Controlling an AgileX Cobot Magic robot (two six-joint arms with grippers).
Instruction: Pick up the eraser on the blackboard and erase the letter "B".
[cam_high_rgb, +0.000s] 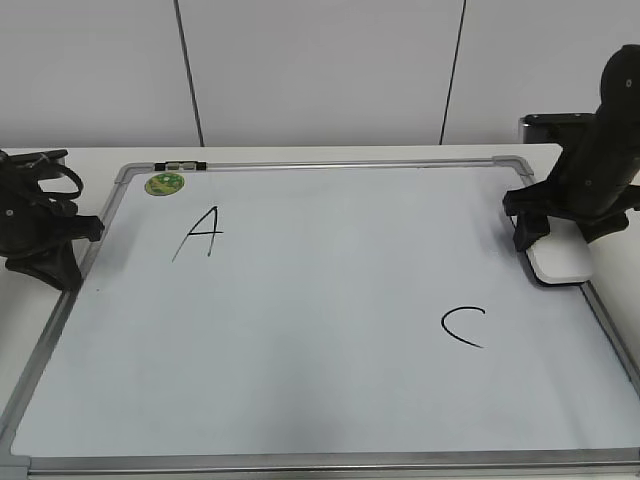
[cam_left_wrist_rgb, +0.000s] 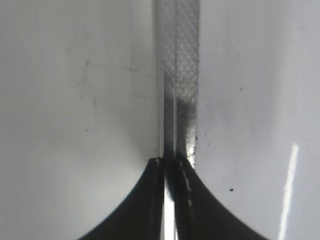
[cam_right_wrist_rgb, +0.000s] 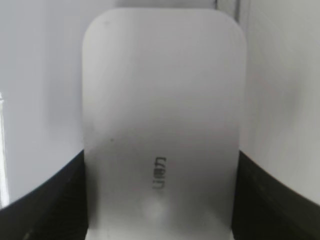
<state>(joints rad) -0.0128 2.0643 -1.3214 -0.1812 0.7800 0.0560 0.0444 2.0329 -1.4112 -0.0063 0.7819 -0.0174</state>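
Observation:
The blackboard (cam_high_rgb: 320, 380) is a white board with a silver frame lying flat on the table. No letter "B" shows on it in any view. The white eraser (cam_high_rgb: 562, 263) lies at the board's right edge, and its top with grey print fills the right wrist view (cam_right_wrist_rgb: 162, 90). My right gripper (cam_high_rgb: 545, 240) has a finger pressed against each long side of the eraser (cam_right_wrist_rgb: 160, 200). My left gripper (cam_high_rgb: 62, 272) is shut and empty at the board's left edge, just above the metal frame (cam_left_wrist_rgb: 170, 162).
A black "A" (cam_high_rgb: 200, 232) is at the board's upper left and a black "C" (cam_high_rgb: 465, 326) at its lower right. A round green sticker (cam_high_rgb: 164, 183) sits at the top left corner. The silver frame strip (cam_left_wrist_rgb: 180, 75) runs up the left wrist view.

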